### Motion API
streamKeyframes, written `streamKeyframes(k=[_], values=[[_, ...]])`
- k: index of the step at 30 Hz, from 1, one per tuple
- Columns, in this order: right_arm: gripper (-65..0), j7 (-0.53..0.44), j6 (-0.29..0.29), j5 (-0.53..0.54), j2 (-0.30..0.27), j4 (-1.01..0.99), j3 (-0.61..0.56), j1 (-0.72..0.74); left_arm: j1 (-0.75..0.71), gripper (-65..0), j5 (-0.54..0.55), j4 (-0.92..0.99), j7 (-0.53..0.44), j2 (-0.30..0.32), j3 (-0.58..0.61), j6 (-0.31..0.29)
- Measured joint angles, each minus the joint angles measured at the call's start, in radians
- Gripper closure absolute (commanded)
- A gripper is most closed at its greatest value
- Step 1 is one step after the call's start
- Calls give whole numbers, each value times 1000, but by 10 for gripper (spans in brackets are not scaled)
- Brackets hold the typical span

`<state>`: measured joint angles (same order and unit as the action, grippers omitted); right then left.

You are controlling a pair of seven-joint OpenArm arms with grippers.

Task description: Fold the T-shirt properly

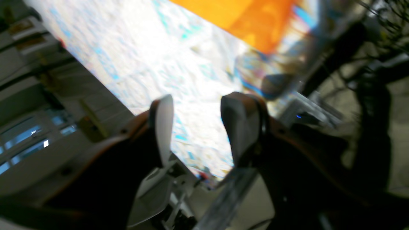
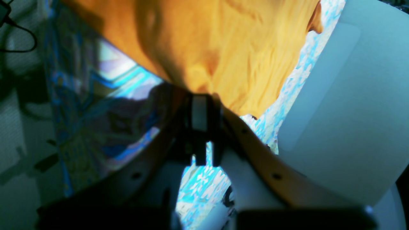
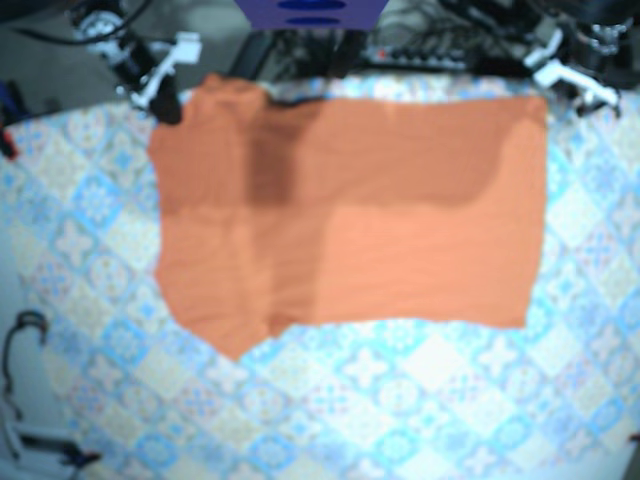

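Counter (image 3: pixel 400 400) under a blue patterned cloth, serving as the folding surface. T-shirt (image 3: pixel 350 220), orange, lying flat across the far half, one side apparently already turned in, judging by the darker doubled band. Right gripper (image 3: pixel 168 102) at the shirt's far corner, seemingly placed for a corner hold; fabric meets its fingers (image 2: pixel 199 111), but whether they pinch it cannot be told. Left gripper (image 1: pixel 199 105) off the opposite far corner, fingers partly open, holding nothing.
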<state>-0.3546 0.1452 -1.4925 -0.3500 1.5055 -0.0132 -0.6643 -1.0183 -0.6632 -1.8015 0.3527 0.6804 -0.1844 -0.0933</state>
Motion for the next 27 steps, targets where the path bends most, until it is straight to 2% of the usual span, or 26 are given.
streamKeyframes(k=[2,5,13,19,27], values=[[0,2,1,0,0,0,0,1,43,-289,-3,58,26,7,36,-15],[0,-2,2,0,2,0,0,-1,72,-289,0,68,5,35,97,-13],[0,-1,2,0,3,2,0,-1,113,-289,-3,72,13,35,172,-16],[0,-1,1,0,2,6,0,-1,183,-289,-4,172,18,35,241,-12],[0,-2,1,0,2,6,0,-1,192,-289,-3,189,13,34,254,-9]])
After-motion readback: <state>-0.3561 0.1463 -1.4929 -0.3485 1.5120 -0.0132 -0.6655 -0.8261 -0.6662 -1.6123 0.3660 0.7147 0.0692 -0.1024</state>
